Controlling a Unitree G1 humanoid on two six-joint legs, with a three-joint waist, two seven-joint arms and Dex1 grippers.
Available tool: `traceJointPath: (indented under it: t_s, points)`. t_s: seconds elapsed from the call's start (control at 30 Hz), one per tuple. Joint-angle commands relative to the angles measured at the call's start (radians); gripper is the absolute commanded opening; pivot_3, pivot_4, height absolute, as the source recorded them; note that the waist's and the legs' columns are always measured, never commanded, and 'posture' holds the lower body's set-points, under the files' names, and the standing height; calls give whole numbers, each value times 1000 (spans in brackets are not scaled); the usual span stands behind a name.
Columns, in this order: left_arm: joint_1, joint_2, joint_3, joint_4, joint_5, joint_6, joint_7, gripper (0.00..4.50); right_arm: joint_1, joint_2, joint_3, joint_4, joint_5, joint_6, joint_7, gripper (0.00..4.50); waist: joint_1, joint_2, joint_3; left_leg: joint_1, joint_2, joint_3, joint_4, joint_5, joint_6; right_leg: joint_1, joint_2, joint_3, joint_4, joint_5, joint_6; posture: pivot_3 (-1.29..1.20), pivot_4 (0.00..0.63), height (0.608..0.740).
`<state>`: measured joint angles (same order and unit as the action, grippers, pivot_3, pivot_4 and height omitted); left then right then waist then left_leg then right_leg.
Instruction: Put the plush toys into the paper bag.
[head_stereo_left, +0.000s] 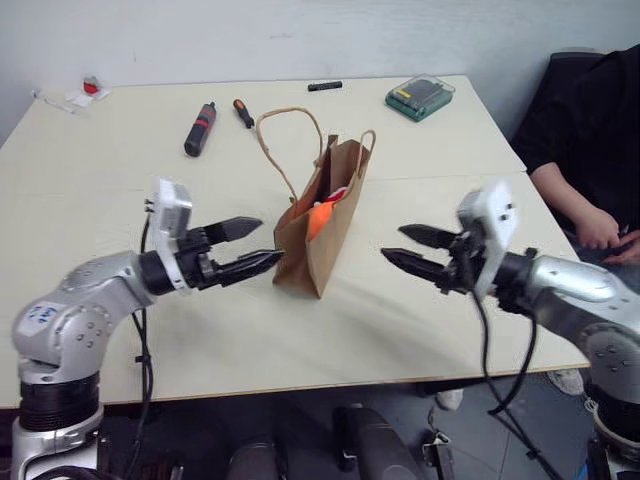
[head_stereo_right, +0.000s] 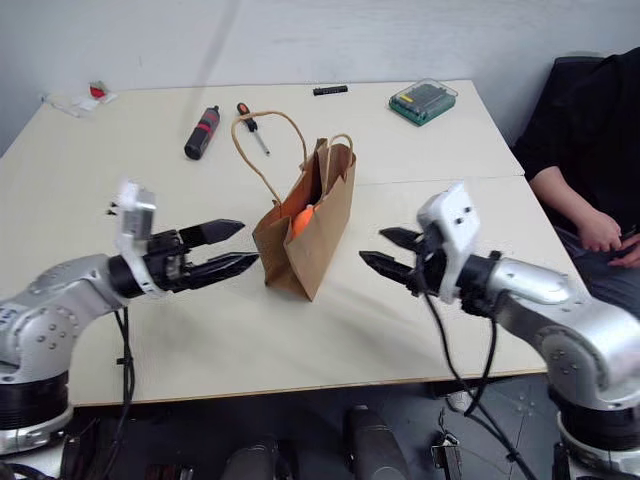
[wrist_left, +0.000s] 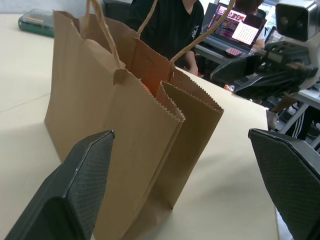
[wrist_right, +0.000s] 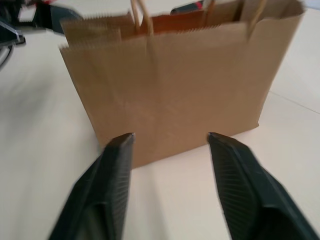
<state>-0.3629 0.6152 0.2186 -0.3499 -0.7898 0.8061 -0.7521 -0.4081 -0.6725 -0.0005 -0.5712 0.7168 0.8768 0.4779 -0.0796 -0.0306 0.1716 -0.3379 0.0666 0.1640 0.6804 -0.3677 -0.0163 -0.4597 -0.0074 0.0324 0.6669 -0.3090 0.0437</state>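
The bag (head_stereo_left: 322, 225) stands upright at table centre, mouth open, handles up. Orange toy (head_stereo_left: 318, 216) sits inside, with a red toy (head_stereo_left: 338, 193) just behind it at the mouth; both appear bagged.

Left gripper (head_stereo_left: 252, 248) is at the bag's 9 o'clock, fingers spread and empty, the lower tip just beside the bag, well above the table. Right gripper (head_stereo_left: 412, 249) is at 3 o'clock, apart from the bag, fingers parted and empty.

Handling, as judged:
- Bag: light, thin kraft paper; creases and tips easily. Take hold at the twisted handles or steady it by the side panels, not the serrated rim.
- Toys: soft, light, compressible, not fragile; any squeeze across the body should hold.

Further back: a black-and-red tool (head_stereo_left: 200, 129) at 11 o'clock and a green case (head_stereo_left: 420, 97) at 1 o'clock. No legible writing or brand on any item.

A person (head_stereo_left: 590, 150) sits at 3 o'clock.
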Motion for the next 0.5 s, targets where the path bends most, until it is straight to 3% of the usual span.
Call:
traceJointPath:
  t_s: [0.03, 0.13, 0.27, 0.5]
  points:
    - [0, -27, -55, -8, 76, -95, 12, 4500, -44, 63, 153, 80, -165, -138, 14, 1105, 0, 0, 0, 0, 0, 0, 0, 0, 0, -1, 0, 0, 0, 0, 0, 0, 150, 740]
    - [-12, -60, -96, 21, 118, -139, 20, 4500, -86, 134, 244, 174, -264, -219, 26, 49, -1, 0, 0, -1, 0, 1, -1, 0, 0, -1, 0, 0, -1, 0, 0, 0, 150, 740]
    - [-22, -121, -138, 46, 173, -185, 68, 4500, -123, 233, 319, 304, -356, -307, 45, 17, -1, 0, 0, -1, 0, 2, 0, 0, 0, -1, 0, 0, 0, 0, 0, 0, 150, 740]
    - [-54, -239, -157, 87, 251, -233, 209, 4500, -131, 314, 310, 363, -397, -362, 79, 17, 2, 0, 0, -1, 0, 1, 0, 0, 1, -1, 0, 0, 0, 0, 0, 0, 150, 740]
